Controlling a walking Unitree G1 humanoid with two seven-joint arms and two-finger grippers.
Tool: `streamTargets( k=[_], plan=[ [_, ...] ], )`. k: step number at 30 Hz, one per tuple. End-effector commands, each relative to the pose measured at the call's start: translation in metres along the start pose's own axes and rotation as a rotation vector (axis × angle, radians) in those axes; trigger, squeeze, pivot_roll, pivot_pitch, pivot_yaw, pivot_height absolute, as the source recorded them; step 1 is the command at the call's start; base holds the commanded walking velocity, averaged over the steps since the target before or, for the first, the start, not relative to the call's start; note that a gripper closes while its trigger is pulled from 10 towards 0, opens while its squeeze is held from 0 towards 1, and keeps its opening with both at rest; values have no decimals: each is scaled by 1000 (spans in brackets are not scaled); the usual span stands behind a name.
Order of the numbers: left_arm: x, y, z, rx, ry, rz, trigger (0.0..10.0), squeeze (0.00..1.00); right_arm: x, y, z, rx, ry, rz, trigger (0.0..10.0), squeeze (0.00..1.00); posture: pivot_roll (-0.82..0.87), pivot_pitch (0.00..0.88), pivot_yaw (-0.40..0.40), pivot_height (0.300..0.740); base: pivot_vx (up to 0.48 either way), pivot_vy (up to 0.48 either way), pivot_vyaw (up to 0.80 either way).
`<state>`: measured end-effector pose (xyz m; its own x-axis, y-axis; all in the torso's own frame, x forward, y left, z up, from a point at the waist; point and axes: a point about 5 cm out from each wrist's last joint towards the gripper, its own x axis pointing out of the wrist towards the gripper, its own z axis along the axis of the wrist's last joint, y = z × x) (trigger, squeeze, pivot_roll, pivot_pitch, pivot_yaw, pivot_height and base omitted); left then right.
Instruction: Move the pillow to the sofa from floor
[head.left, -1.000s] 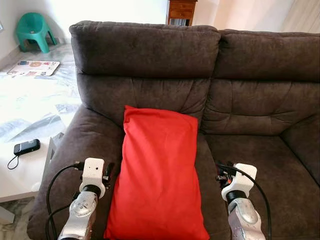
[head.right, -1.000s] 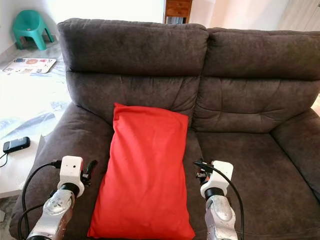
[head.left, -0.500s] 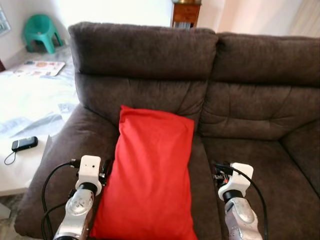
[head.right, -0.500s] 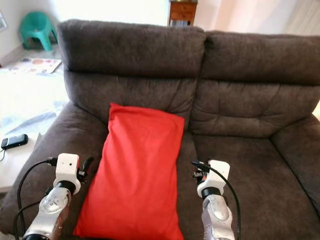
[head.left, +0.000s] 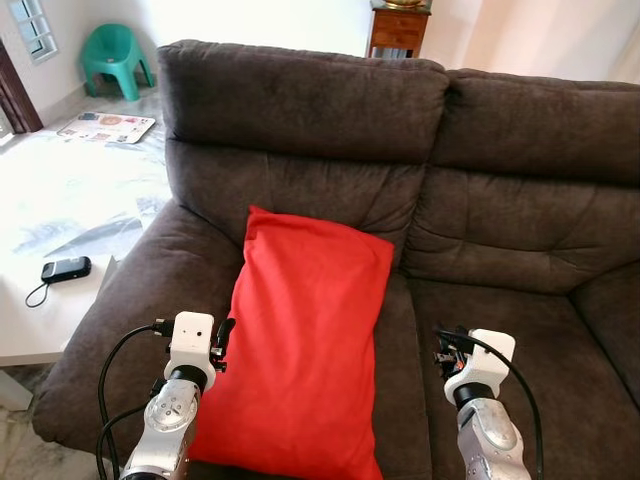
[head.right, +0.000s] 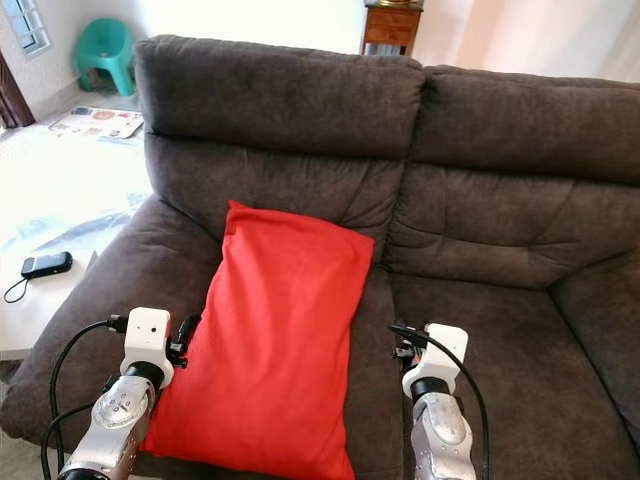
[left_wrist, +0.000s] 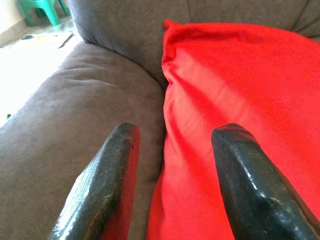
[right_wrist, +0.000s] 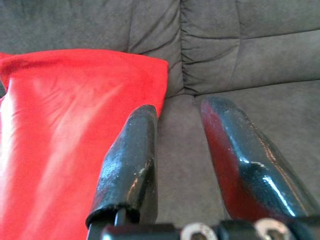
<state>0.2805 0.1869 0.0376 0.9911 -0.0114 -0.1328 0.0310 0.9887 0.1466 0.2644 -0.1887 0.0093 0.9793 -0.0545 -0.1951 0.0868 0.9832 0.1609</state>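
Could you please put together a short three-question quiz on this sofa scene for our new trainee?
1. True or false: the red pillow lies on the sofa, its top against the backrest.
2. Which gripper has the pillow's edge between its open fingers: A) left gripper, B) right gripper?
3. What small dark item lies on the white table beside the sofa?

Key: 1. True. 2. A. 3. A phone with a strap.
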Motion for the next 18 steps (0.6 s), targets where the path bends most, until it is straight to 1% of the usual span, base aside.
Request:
streamTargets(
  k=[1, 2, 3, 6, 16, 18],
  plan=[
    [-1, 0, 1, 10, -12, 2, 10000, 0, 2, 0, 5, -7, -20, 3, 10000, 0, 23, 0, -84, 740, 0, 0, 0],
    [-1, 1, 7, 27, -49, 4, 10000, 0, 3, 0, 7, -9, -33, 6, 10000, 0, 22, 0, -86, 740, 0, 0, 0],
    [-1, 1, 7, 27, -49, 4, 10000, 0, 3, 0, 7, -9, -33, 6, 10000, 0, 22, 0, -86, 740, 0, 0, 0],
    [-2, 0, 18, 64, -112, -4, 10000, 0, 3, 0, 10, -17, -46, 14, 10000, 0, 23, 0, -87, 740, 0, 0, 0],
    [-3, -2, 22, 60, -137, -8, 10000, 0, 4, 3, 10, -21, -45, 25, 10000, 0, 23, 0, -90, 740, 0, 0, 0],
    [-3, -3, 22, 58, -138, -7, 10000, 0, 5, 3, 11, -22, -47, 25, 10000, 0, 23, 0, -90, 740, -244, 0, 0]
  ],
)
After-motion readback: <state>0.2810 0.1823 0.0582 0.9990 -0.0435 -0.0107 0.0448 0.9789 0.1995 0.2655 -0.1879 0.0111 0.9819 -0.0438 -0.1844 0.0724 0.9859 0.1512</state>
